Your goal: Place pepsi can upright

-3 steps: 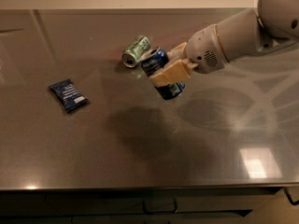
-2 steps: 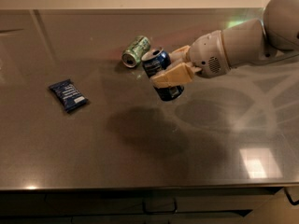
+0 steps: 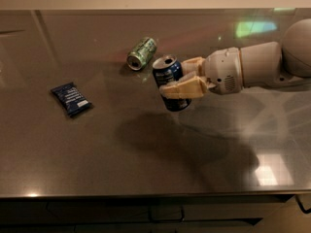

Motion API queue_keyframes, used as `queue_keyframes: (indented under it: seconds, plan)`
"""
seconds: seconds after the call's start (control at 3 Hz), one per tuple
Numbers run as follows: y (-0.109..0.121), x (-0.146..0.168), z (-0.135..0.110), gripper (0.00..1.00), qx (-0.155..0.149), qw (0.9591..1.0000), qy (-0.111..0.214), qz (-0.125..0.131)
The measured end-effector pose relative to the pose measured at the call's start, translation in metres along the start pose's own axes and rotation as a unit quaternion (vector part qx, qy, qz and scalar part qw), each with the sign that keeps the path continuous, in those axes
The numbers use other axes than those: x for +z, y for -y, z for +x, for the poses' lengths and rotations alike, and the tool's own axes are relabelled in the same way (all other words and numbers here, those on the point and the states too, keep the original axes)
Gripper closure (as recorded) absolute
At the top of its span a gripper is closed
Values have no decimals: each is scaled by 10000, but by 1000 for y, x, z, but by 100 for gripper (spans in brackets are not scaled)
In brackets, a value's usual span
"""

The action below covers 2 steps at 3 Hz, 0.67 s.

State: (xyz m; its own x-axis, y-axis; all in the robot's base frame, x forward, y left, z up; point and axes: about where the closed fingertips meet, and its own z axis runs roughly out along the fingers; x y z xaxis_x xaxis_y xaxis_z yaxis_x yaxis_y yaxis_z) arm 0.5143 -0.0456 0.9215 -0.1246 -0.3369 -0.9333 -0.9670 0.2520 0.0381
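Observation:
The pepsi can (image 3: 168,76) is dark blue with a silver top. It is nearly upright, tilted a little to the left, and held above the grey table (image 3: 97,149). My gripper (image 3: 180,80) comes in from the right on a white arm and is shut on the can, with one beige finger (image 3: 182,88) across its front and the other behind it. The can's shadow lies on the table below and to the left of it.
A green can (image 3: 142,53) lies on its side just behind and left of the pepsi can. A flat dark blue snack wrapper (image 3: 71,98) lies at the left. The table's front edge runs along the bottom of the view.
The arm has pulled back to the right and straightened. The can has turned more upright in the gripper and stays about where it was, above the table.

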Motion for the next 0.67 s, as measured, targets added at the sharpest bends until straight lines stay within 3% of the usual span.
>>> queue_keyframes:
  seconds: [0.67]
  plan:
    - [-4,-5,9,100,-118,9980,621,-44]
